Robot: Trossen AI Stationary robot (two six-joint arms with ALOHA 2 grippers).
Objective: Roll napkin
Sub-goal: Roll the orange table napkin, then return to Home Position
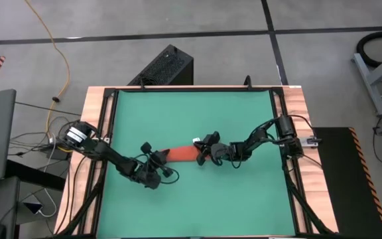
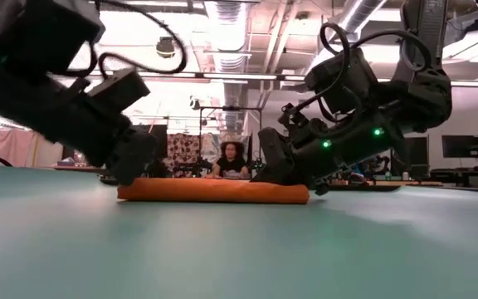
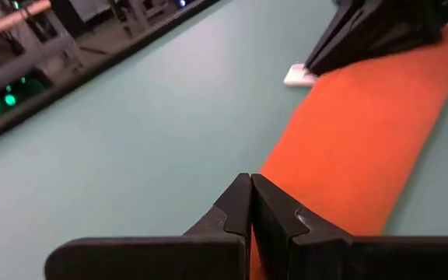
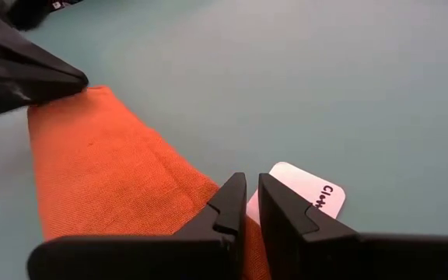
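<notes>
1. near the middle of the green table (image 1: 244, 126), the napkin (image 1: 181, 155) lies as a narrow, low roll, flat on the surface.
2. its long axis runs across the table from the left arm's side to the right arm's side, one end at each gripper; in the low view it shows as a long, slim orange-red bar (image 2: 212, 192) resting on the mat.
3. no box, tray or bowl shows on the table; the napkin sits directly on the mat.
4. the cloth is woven, with a fine grainy weave visible in the right wrist view (image 4: 107, 179); its edges look soft and rounded.
5. a small white tag (image 4: 302, 194) with dark lettering sticks out at the end by the right gripper.
6. the left gripper (image 1: 152, 164) is at the napkin's left end, fingers (image 3: 232, 214) pressed together over the cloth edge, with nothing seen between them.
7. the right gripper (image 1: 207, 151) is at the other end, its fingers (image 4: 228, 204) nearly together with a thin gap, right over the tag and cloth edge; whether they pinch the cloth cannot be told.
8. the mat is smooth and matte, framed by a wooden border (image 1: 98, 106).
</notes>
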